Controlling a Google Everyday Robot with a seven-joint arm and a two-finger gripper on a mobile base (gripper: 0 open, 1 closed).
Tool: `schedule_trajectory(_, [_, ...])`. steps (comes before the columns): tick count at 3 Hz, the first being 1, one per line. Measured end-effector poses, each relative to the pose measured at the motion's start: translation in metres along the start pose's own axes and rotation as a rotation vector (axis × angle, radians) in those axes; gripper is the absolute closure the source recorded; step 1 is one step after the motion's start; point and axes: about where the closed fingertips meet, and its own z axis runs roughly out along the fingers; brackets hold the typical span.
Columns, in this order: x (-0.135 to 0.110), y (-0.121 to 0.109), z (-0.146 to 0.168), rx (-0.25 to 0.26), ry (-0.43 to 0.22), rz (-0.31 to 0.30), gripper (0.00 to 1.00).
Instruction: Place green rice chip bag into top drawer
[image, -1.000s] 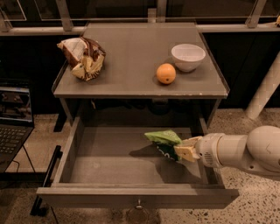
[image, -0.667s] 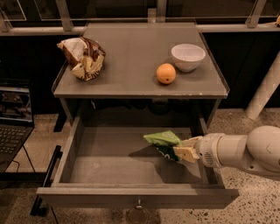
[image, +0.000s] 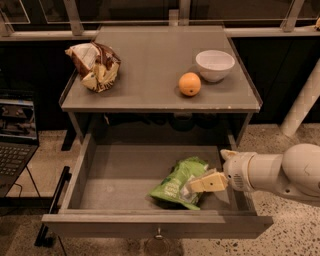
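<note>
Since the green rice chip bag (image: 177, 184) lies flat on the bottom of the open top drawer (image: 115, 172), toward that drawer's front right, the step in hand looks like the release. The gripper (image: 196, 186) sits inside the drawer against the bag's right edge, fully open and no longer clamped on the foil. Doing this well probably means rising straight up, clear of the drawer's right wall and front rim, so the light, crinkly bag is not dragged out.
</note>
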Motion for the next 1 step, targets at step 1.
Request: schedule_trajectory(1, [0.0, 0.0, 0.0, 0.0, 0.0, 0.0, 0.0])
